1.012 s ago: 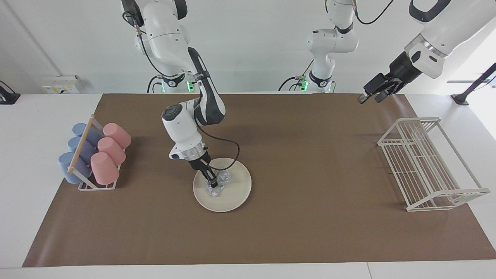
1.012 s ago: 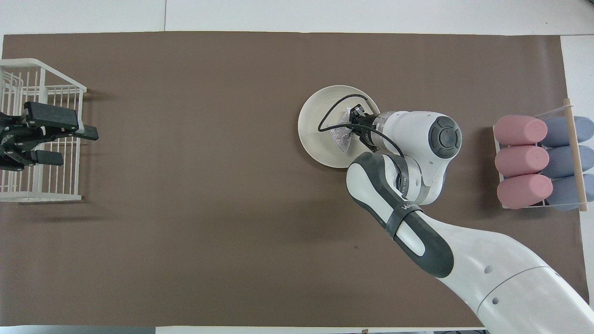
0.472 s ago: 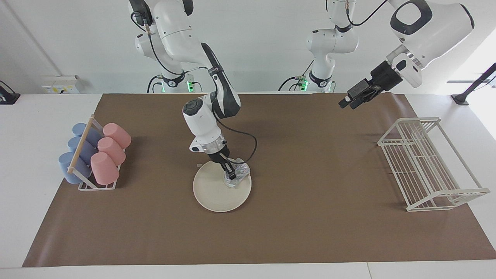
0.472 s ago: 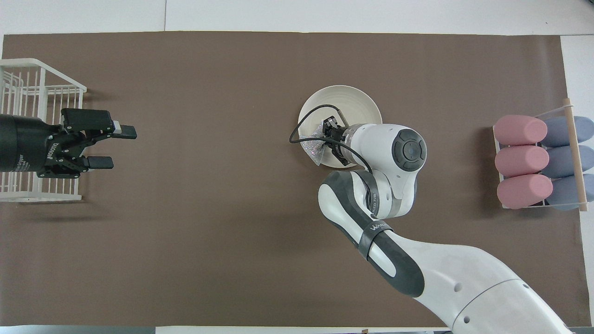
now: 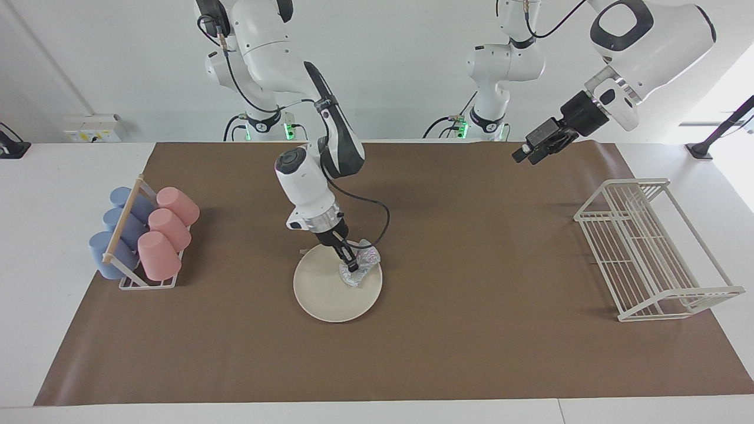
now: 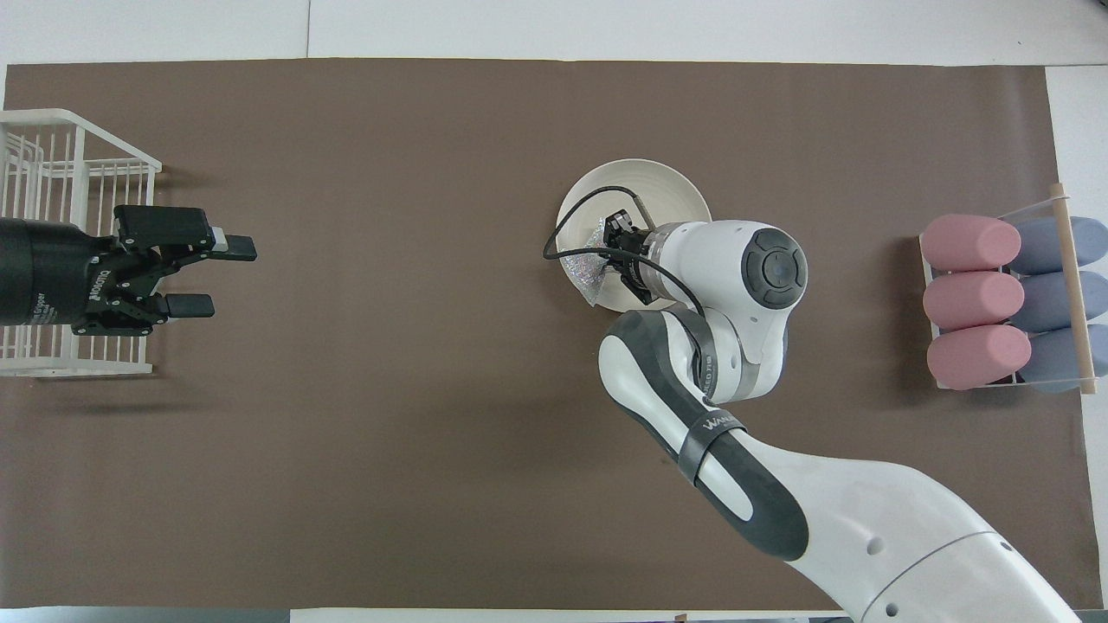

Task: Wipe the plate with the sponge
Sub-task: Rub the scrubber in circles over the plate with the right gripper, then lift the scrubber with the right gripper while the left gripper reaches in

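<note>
The cream-white plate lies on the brown mat near the middle of the table and also shows in the overhead view. My right gripper is shut on the silvery crinkled sponge and presses it on the plate's rim, at the part nearer to the robots and toward the left arm's end. In the overhead view, the right gripper and the sponge sit at the plate's edge. My left gripper is open and empty in the air over the mat next to the wire rack; it also shows in the overhead view.
A white wire rack stands at the left arm's end of the table, also in the overhead view. A cup rack with pink and blue cups stands at the right arm's end, also in the overhead view.
My right gripper dragged the sponge across the plate toward the left arm's end, and is still moving. My left gripper moved from over the wire rack toward the table's middle.
</note>
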